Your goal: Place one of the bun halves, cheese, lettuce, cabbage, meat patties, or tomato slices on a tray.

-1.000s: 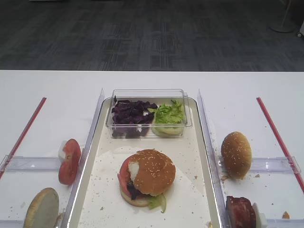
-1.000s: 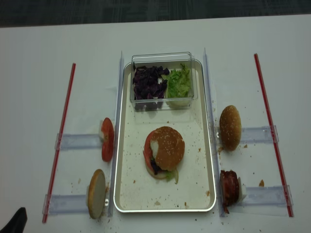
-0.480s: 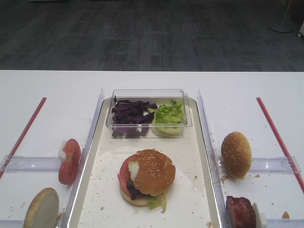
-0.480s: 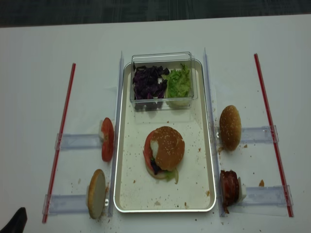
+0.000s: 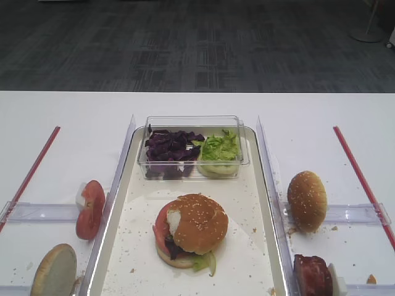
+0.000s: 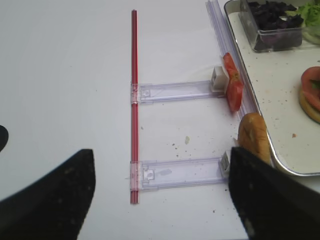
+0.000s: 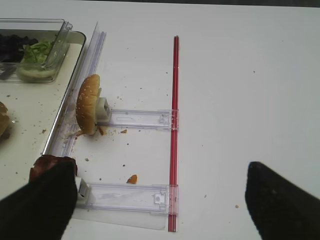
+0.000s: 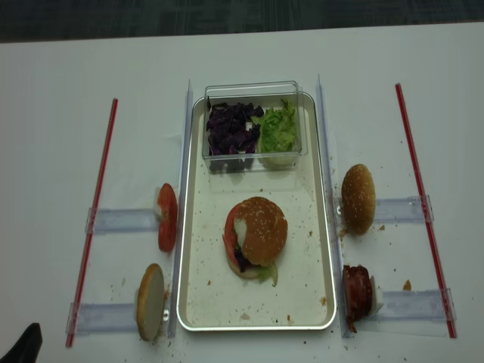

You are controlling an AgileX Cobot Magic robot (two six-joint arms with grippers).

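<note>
Patched bun top (image 5: 197,223) already sat on the stack mid-tray (image 5: 117,203), both end effectors (image 7: 155,200) were spread wide and empty, so I'd have backed straight off without nudging it.

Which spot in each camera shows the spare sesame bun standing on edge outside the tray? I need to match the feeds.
Exterior high: spare sesame bun right of the tray, mid-height.
Realsense high: spare bun right of the tray, about mid-frame height.
Right wrist: spare bun left of centre, against a white block.
Left wrist: not in it; the disc there is the flat pale bun.
Shared landmark: the clear box, partly visible in both wrist views.
</note>
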